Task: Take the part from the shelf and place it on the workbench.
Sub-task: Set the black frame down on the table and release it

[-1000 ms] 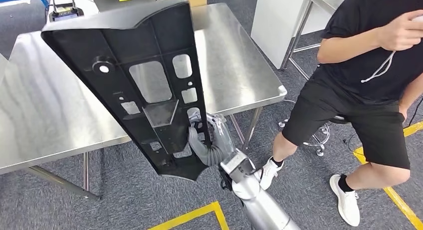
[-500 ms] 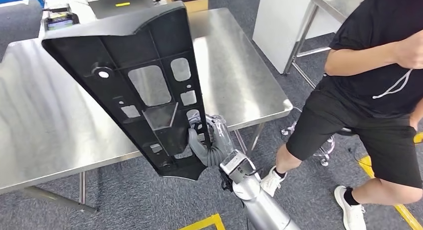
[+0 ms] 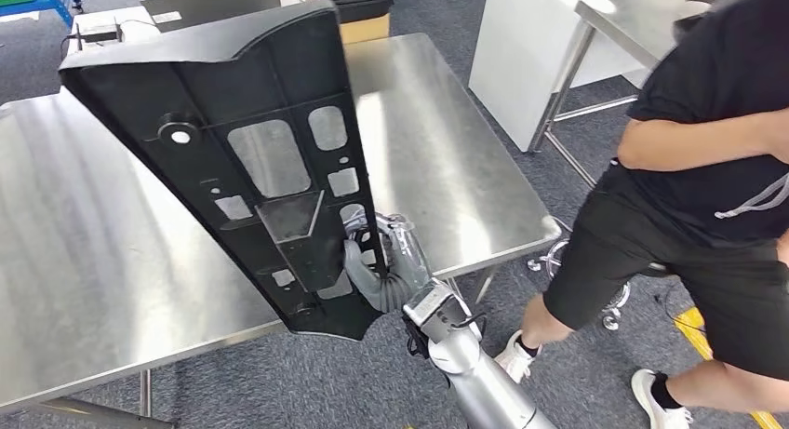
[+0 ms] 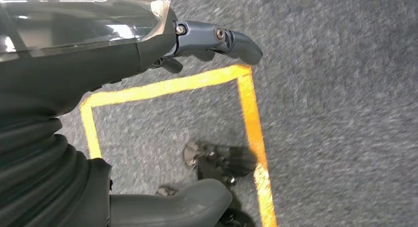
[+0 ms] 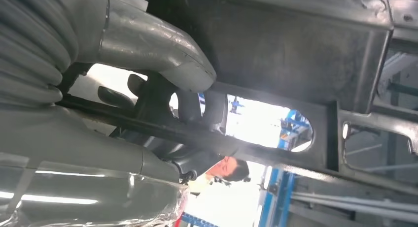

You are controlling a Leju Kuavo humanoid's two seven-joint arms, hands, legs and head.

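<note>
A long black plastic panel [image 3: 247,150] with several cut-out windows stands tilted above the steel workbench [image 3: 84,261]. My right hand [image 3: 377,266] grips the panel near its lower end, thumb on the ribbed face and fingers through an opening. Close up, the right wrist view has the thumb [image 5: 148,45] pressed on the panel [image 5: 296,54] and dark fingers [image 5: 190,104] hooked through a slot. My left hand [image 4: 148,45] hangs over grey carpet, holding nothing, its thumb and fingers apart.
A person [image 3: 707,187] in black sits close on the right, beside the workbench corner. A second steel table [image 3: 623,10] and white cabinet [image 3: 521,47] are at the back right. Small devices [image 3: 107,24] sit at the workbench's far edge. Yellow floor tape [image 4: 251,118] lies below.
The whole view has shifted, so the camera moved toward the workbench. The panel stays in my right hand and now stands further over the tabletop. The person appears closer on the right.
</note>
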